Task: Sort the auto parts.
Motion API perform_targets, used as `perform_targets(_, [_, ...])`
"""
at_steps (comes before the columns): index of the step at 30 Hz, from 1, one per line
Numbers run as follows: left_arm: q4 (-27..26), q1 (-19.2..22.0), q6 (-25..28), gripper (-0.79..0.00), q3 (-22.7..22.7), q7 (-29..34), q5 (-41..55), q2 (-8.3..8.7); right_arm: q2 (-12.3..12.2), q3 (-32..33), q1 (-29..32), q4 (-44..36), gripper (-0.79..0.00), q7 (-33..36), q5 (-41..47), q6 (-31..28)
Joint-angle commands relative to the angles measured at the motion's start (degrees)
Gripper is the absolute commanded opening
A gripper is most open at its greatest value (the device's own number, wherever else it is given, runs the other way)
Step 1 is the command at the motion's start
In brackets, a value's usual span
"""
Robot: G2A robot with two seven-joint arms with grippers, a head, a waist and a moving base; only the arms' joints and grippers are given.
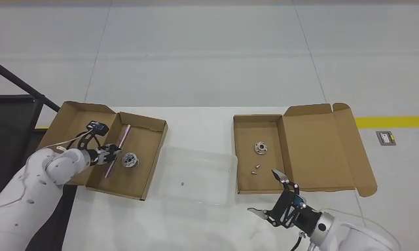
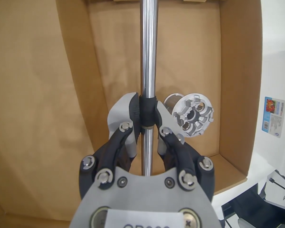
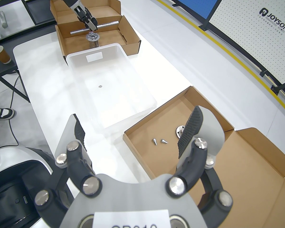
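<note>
Right hand (image 3: 135, 116), fingers apart, hangs over the near white surface (image 1: 196, 218); left hand (image 2: 146, 99) clamps the polished steel rod (image 2: 148, 36), long axis near-to-far, within the left brown cardboard box (image 2: 239, 72).

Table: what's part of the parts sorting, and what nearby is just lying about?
Job:
- metal rod, gripped by the left tool
- splined hub in the left box
- clear bin holding one small part
- flanged disc and two bolts in the right box
- right tool, open

Lying about:
- paper cup, off to the side
- label card, beyond the right box
</note>
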State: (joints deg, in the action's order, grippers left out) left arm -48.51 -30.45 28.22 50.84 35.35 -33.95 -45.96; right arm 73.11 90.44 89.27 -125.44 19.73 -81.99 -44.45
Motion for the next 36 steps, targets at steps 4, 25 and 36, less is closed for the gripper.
perform_targets(4, [1.8,1.1,0.6,-0.474,-0.5,-0.1,-0.3,-0.80,0.0,0.0,0.0,0.0,0.000,0.0,0.0,0.0])
perform_targets(25, [-14.4,-9.7,12.0,-0.222,14.4,-8.4,-0.6,4.96,0.0,0.0,0.0,0.0,0.000,0.0,0.0,0.0])
perform_targets(36, [-35.9,-30.7,10.8,0.000,31.6,-19.0,-0.8,9.17,0.0,0.0,0.0,0.0,0.000,0.0,0.0,0.0])
